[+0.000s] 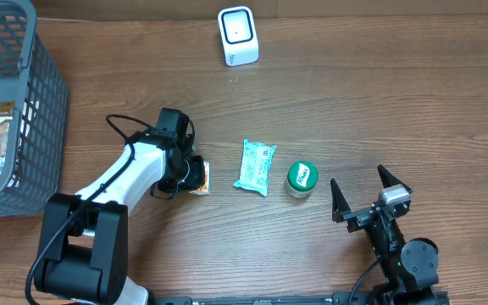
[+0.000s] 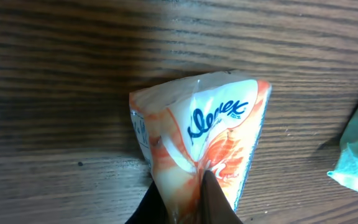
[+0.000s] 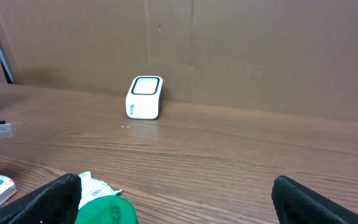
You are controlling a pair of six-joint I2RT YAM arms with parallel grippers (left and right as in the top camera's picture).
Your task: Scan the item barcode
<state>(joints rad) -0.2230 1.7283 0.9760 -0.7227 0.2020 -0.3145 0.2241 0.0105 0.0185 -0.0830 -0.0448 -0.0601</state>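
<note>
A: Is the scan happening?
B: Not yet. The left tool (image 2: 182, 200) is pinching the tissue pack (image 2: 197, 124) on the surface (image 1: 396, 102), well apart from the scanner (image 1: 237, 36); the right tool (image 1: 356, 176) is standing open.

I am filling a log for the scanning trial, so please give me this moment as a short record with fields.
left gripper: shut on one end of the Kleenex tissue pack
right gripper: open, holding nothing
barcode scanner: white, upright, far from both arms
teal packet: lying flat, untouched
green-lidded tub: beside the teal packet, toward the right gripper
basket: grey, far left, packaged items inside
scan: not yet done
</note>
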